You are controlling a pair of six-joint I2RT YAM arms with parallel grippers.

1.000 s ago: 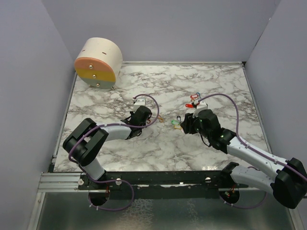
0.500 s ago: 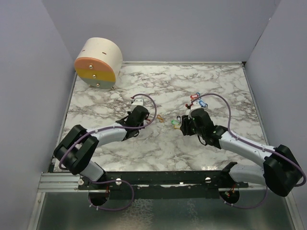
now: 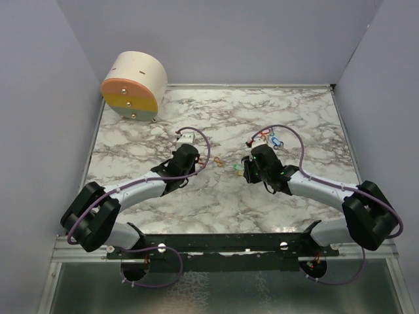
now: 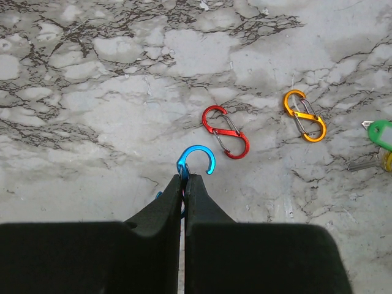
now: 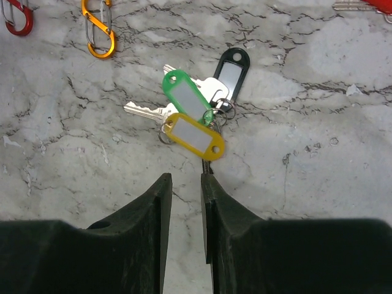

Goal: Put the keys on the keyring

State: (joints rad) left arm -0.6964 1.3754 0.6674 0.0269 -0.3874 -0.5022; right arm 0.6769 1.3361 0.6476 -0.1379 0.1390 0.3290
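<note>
Left gripper [image 4: 184, 177]: closed tight on the blue carabiner [image 4: 197, 162]; only the upper hook sticks out beyond the fingertips, low over the table.
Right gripper [image 5: 184, 179]: fingers a little apart with a narrow gap, holding nothing, pointing at the keys.
Keys [image 5: 184, 107]: one bunch lying flat on the table just in front of the right fingertips. Yellow tag [image 5: 193, 136] nearest, green tag [image 5: 185, 97] partly above it, black tag [image 5: 232, 70] behind, silver blades spread to the left.
More keys: a red tag [image 3: 265, 133] and a blue tag [image 3: 276, 140] farther back, beyond the right arm, seen only small.
Nearby things: red carabiner [image 4: 226, 131] just beyond the blue one, not touching it; orange carabiner [image 4: 304, 116] more to the right, between the red one and the bunch. Both lie flat and apart.
In the way: nothing between the right gripper and the keys.
Far corner: cream drum [image 3: 134, 85] on its side at back left, face in orange, yellow and green bands, well apart from both arms.
Surface: white marble-pattern table [image 3: 301, 108] with grey veins.
Room: plain pale lavender walls [image 3: 229, 39] on three sides.
</note>
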